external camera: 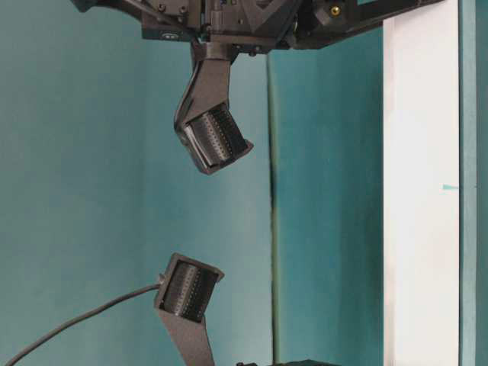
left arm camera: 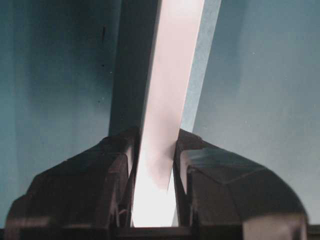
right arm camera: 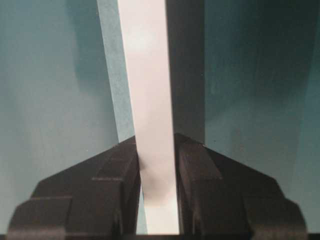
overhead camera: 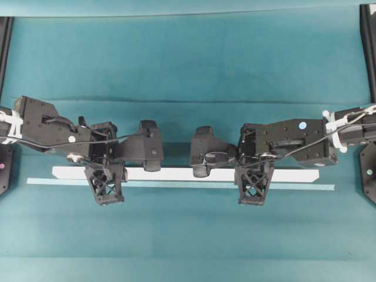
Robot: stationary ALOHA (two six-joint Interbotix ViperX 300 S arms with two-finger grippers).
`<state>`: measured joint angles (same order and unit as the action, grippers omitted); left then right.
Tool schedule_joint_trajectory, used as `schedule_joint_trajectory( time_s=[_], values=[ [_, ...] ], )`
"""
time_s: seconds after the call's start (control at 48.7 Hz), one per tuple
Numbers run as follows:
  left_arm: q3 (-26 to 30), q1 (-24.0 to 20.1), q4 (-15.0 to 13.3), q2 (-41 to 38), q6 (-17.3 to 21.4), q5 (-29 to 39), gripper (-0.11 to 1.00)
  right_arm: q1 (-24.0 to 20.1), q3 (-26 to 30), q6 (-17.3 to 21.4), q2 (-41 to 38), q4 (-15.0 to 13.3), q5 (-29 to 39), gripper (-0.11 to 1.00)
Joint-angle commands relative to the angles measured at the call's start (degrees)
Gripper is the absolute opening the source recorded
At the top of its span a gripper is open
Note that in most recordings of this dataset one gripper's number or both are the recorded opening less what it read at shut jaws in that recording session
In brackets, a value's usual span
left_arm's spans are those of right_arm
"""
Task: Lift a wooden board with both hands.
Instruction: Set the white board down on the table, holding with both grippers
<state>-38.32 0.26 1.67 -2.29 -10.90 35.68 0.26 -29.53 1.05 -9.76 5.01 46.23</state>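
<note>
Both pincers are clamped on the wooden board [overhead camera: 176,174]. Left pincer [left arm camera: 155,170]: fingers [left arm camera: 117,165] pressed to either face of the white plank, narrow gap filled by it. Right pincer [right arm camera: 157,170]: same, plank running straight out toward 12 o'clock in the wrist view.

Overhead: board lies horizontally across the lower middle of the frame, left pincer [overhead camera: 106,185] gripping it toward the 9 o'clock end, right pincer [overhead camera: 254,185] toward the 3 o'clock end. A pale teal strip [overhead camera: 305,187] of like length shows just below the board, at its 6 o'clock edge; possibly the board's shadow-side companion, cannot tell whether touching.

Progress, judged: grasp done at both ends; the wrist views show a dark band beside the plank, but whether it is off the tabletop [overhead camera: 188,59], with the lift under way, cannot be told. Remaining: raise level and hold.

Surface: plain teal cloth, faint creases, otherwise bare. Black frame posts [overhead camera: 367,47] at the edges; nothing of the room beyond.
</note>
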Motion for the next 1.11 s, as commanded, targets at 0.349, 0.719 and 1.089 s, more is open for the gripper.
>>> schedule_joint_trajectory(
  time_s=[0.349,0.719,1.089],
  values=[
    [-1.6,-0.2,0.1,1.1,-0.4,-4.2,0.17,-0.4,-0.1,0.2,-0.2,0.4,-1.8,0.22],
    [-2.0,-0.3,0.1,1.5,-0.7,-4.3,0.28,-0.4,-0.1,1.2,-0.1,0.5,-1.4,0.6],
    [-3.4,-0.1,0.1,2.3,-0.5,-4.5,0.98,-0.5,-0.3,3.9,0.0,0.5,-1.8,0.89]
  ],
)
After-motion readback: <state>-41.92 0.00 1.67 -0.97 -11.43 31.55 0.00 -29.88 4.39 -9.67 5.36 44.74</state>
